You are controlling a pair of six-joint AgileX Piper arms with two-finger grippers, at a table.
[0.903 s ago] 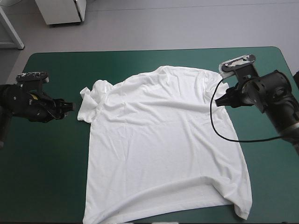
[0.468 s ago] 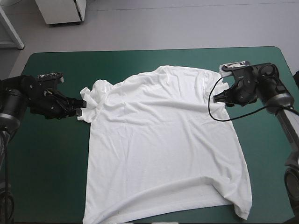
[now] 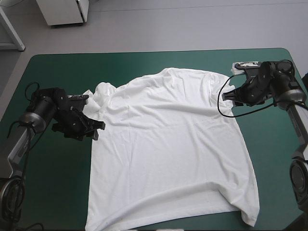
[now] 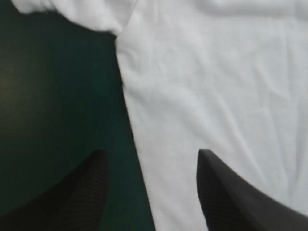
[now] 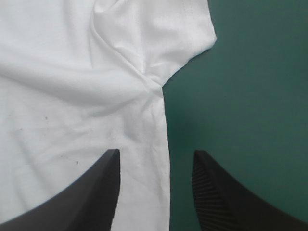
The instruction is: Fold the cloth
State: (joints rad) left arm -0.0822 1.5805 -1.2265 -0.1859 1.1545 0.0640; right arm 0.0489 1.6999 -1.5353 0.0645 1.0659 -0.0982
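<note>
High view is showing the table (image 3: 48, 192), its teal-green cover filling most of the scene. The T-shirt (image 3: 168, 144) is lying spread flat across the middle, shoulders toward the far edge and hem reaching the near edge, with soft wrinkles running over the chest.

The left gripper (image 3: 96, 131) is sitting low at the shirt's side edge nearest the table's left edge, just below the left sleeve (image 3: 94, 98), which is bunching into a crumpled lump. The right gripper (image 3: 229, 96) is sitting at the opposite side edge, close to the right sleeve (image 5: 187, 33) near the far right corner.

Left wrist view is showing that gripper's fingers (image 4: 72, 192) standing apart, gripping nothing. The shirt's side edge is running between them, one finger over bare cover and the other over white fabric, with the armpit lying ahead.

Right wrist view is showing much the same. Its fingers (image 5: 86, 192) are standing apart and empty, the side edge is passing between them, and the armpit crease and short sleeve are lying just ahead. A few small dark specks are showing on the fabric beside one finger.
</note>
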